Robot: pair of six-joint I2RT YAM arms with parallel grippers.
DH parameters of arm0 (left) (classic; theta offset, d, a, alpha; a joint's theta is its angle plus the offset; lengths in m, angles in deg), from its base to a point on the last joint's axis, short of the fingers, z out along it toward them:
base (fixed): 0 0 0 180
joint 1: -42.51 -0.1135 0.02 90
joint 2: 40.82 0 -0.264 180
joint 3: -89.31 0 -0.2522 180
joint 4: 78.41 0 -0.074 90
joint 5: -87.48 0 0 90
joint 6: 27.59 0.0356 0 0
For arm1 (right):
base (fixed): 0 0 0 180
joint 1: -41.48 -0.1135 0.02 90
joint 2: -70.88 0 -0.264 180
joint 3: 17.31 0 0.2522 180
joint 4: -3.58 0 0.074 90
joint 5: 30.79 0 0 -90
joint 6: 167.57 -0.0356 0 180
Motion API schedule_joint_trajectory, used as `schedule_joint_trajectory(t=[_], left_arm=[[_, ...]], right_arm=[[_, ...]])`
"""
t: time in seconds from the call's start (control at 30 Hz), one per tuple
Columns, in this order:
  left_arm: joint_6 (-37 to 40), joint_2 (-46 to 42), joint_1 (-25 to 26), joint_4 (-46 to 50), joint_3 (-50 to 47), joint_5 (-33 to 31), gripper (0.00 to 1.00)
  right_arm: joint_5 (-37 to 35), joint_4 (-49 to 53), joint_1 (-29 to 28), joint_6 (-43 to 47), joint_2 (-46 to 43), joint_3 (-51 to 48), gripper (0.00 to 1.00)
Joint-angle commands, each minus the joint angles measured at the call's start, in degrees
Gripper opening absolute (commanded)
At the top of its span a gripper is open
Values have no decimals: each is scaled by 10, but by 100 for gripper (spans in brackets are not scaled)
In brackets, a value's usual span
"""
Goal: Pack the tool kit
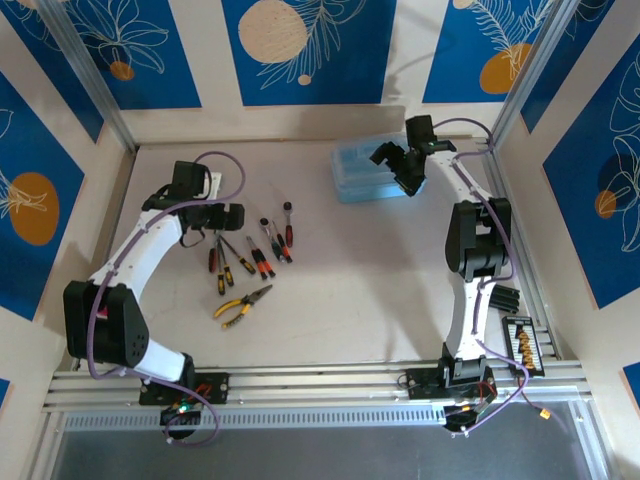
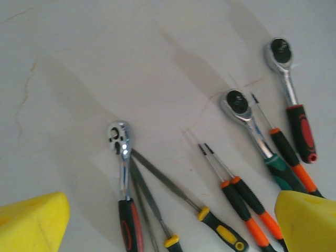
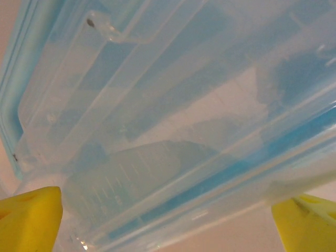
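The bench [image 1: 360, 280] is a flat, matte, pale surface with faint cracks. The case [image 1: 372, 170] stands just right of its middle, close to the back wall. It is a rectangular box of light-blue translucent plastic, smooth and glossy, with rounded edges. In the right wrist view its clear top shows straight moulded ribs, with a deeper blue band along the rim.

The right pincer [image 1: 402, 166] hangs over the right end of the case with its jaws spread wide. Its two yellow pads [image 3: 29, 218] are blocky with soft corners, and they sit at both sides of the case top. I cannot tell if they touch the plastic.

The hand tools lie loose at the left middle of the bench, well apart from the case. The screwdrivers [image 1: 245, 258] have thin steel shafts and black handles with orange, red or yellow bands. Among them lie ratchet wrenches [image 2: 247, 118] with shiny round chrome heads. The pliers [image 1: 243, 305] have curved yellow handles and lie a little nearer to the arm bases.

The left pincer [image 1: 222, 216] hovers above these tools. Its jaws are also spread wide and pinch nothing.
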Motion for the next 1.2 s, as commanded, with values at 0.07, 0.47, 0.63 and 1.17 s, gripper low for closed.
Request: schedule_joint_trajectory(t=[0.07,0.47,0.63,1.17], left_arm=[[27,56,47,-15,87,66,100],[15,359,130,-23,461,147,100],[-2,442,132,-94,540,178,100],[-99,696,148,-306,805,243,100]], right_arm=[[4,119,15,78,-11,-96,99],[10,62,54,60,-139,-150,99],[3,42,64,23,-145,-157,99],[30,-10,76,-27,-137,-167,99]])
